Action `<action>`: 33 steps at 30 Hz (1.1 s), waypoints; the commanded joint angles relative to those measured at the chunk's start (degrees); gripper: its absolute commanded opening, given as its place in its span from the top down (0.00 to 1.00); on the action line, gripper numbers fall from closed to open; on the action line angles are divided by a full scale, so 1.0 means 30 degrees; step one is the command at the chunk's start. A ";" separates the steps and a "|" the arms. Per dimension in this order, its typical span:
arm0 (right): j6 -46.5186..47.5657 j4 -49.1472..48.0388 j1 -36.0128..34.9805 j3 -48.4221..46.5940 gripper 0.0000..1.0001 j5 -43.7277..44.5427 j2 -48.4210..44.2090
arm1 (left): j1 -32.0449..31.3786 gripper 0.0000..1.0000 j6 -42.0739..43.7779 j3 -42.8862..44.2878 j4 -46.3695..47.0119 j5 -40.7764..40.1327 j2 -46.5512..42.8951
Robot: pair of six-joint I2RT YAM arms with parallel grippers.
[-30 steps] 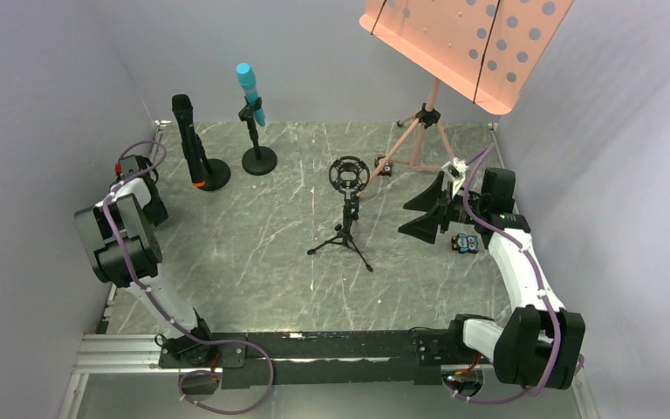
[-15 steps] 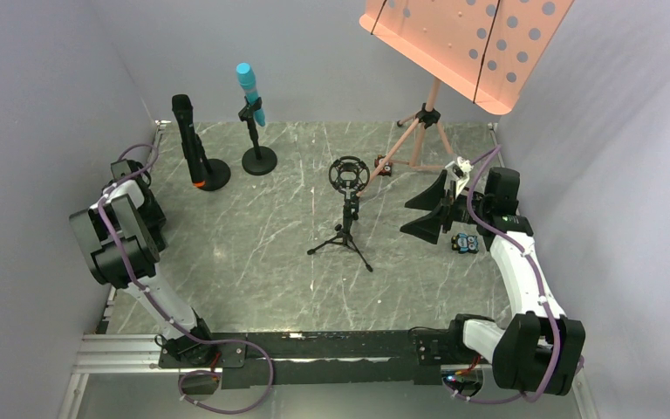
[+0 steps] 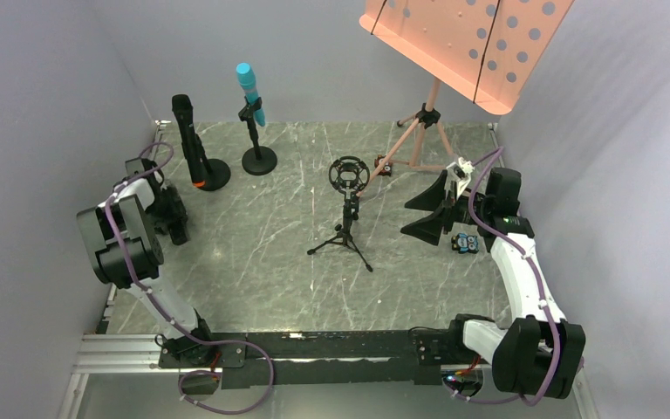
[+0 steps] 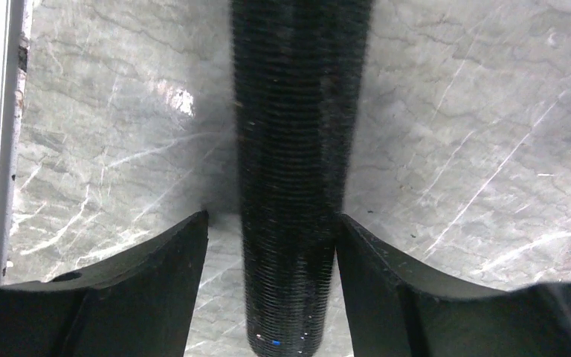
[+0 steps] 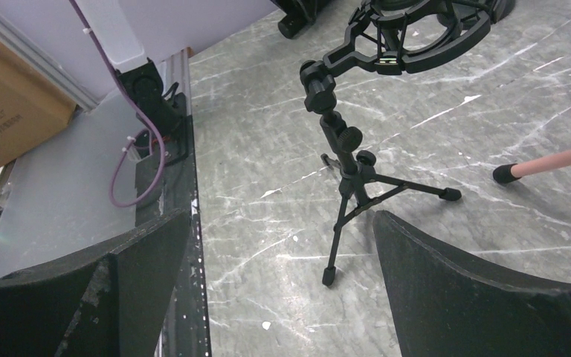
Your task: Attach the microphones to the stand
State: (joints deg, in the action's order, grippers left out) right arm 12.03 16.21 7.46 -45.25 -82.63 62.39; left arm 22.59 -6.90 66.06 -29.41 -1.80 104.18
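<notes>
Grey marble table (image 3: 253, 262): left hand (image 4: 273, 216) straddles the black microphone (image 4: 290, 111), grip unclear; right hand (image 5: 282, 216) gapes empty. Centring that grip before lifting seems wise.

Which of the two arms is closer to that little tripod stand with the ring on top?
Right. The right gripper hangs just to the right of the tripod stand, jaws open toward it. The left gripper is low at the far left, clearly farther away.

The left arm (image 3: 122, 240) is bending sharply at the elbow, the left gripper (image 4: 273, 219) pointing downward, fingers (image 4: 156, 275) partly parted; the right arm (image 3: 523, 271) is stretching forward, the right gripper (image 5: 281, 223) gaping wide.
</notes>
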 commanded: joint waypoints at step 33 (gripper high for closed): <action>0.3774 0.2787 0.0207 -0.0955 0.00 -0.0336 -0.0486 | -0.1311 1.00 -0.3157 -0.4351 0.6429 1.1219 -1.8222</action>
State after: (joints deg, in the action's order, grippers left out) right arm 15.81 19.18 7.84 -45.32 -83.00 61.84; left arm 23.11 -10.94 53.71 -21.43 18.48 55.31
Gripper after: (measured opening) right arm 0.994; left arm 0.449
